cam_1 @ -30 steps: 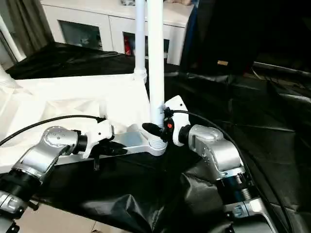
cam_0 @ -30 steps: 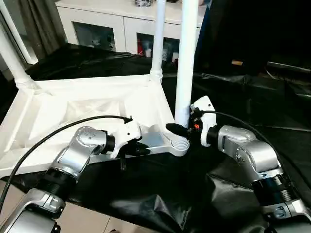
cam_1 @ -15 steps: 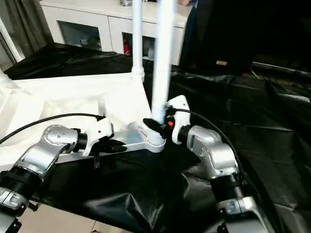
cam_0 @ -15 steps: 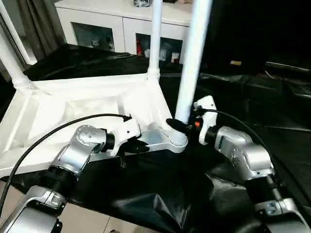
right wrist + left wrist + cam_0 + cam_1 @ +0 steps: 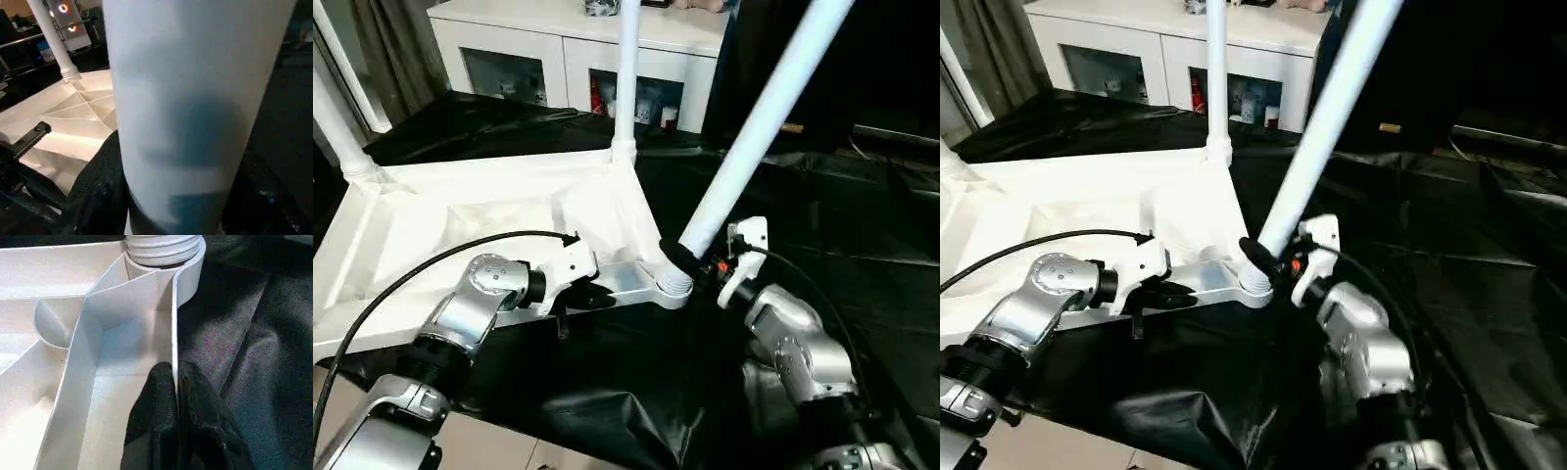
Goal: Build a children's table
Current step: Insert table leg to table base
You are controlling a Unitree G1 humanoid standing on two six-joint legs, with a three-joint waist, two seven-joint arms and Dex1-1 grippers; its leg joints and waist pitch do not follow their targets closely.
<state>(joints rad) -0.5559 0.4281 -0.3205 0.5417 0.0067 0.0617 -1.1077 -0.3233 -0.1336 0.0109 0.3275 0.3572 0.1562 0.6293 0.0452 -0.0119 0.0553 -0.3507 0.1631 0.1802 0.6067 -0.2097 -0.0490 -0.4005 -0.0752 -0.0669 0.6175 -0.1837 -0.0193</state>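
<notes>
The left gripper (image 5: 590, 295) pinches the near rim of the upturned tabletop (image 5: 489, 211), fingers (image 5: 159, 406) closed on the wall. Just beside it, the right gripper (image 5: 690, 264) clasps a leg (image 5: 754, 132), tilted rightward at the near corner socket (image 5: 674, 287). Farther off, two legs (image 5: 626, 69) stand upright in other sockets.

Silver forearms (image 5: 480, 299) — white wrist housings, black cables, black pincer fingers (image 5: 161, 401).

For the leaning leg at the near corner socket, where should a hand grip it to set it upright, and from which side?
Low on the leaning leg, just above the corner socket, coming from the robot's right, as the right hand does now. The shaft is a plain cylinder tilting away to the right, so a grip near its base probably steers it best. The left hand pinches the tabletop's edge wall, steadying it.
</notes>
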